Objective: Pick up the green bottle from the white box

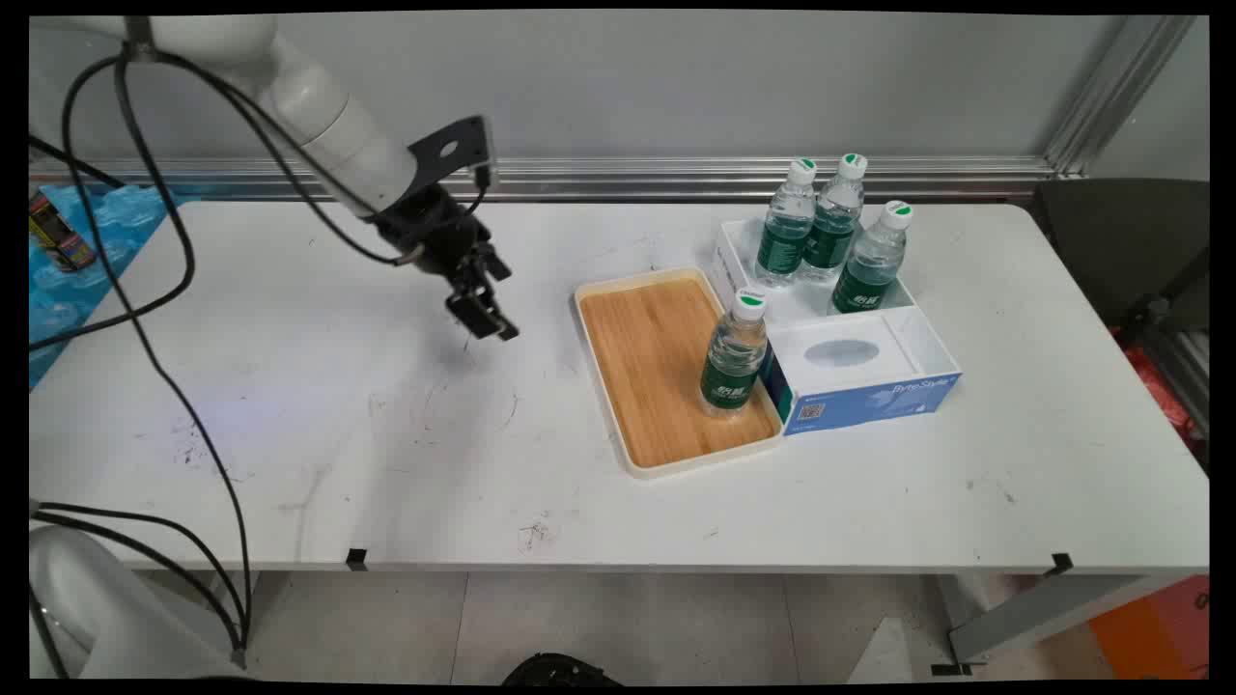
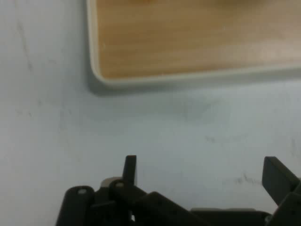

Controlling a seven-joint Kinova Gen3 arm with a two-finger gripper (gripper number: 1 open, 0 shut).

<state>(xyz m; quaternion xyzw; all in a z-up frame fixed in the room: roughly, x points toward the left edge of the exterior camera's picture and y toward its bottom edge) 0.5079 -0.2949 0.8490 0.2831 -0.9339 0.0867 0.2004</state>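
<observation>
Four water bottles sit toward the table's [image 1: 406,483] right half: one bottle [image 1: 735,354] upright on the wooden tray [image 1: 649,372], near its right rim, three bottles [image 1: 828,232] in a white box [image 1: 806,301] behind a blue tissue box [image 1: 862,375]. Each is clear plastic with a green label and white cap. Left of the tray, the gripper [image 1: 486,319] hangs over bare tabletop, fingers [image 2: 130,168] spread apart, holding nothing. Any low sweep rightward would likely clip the tray's rim and topple the upright bottle.
</observation>
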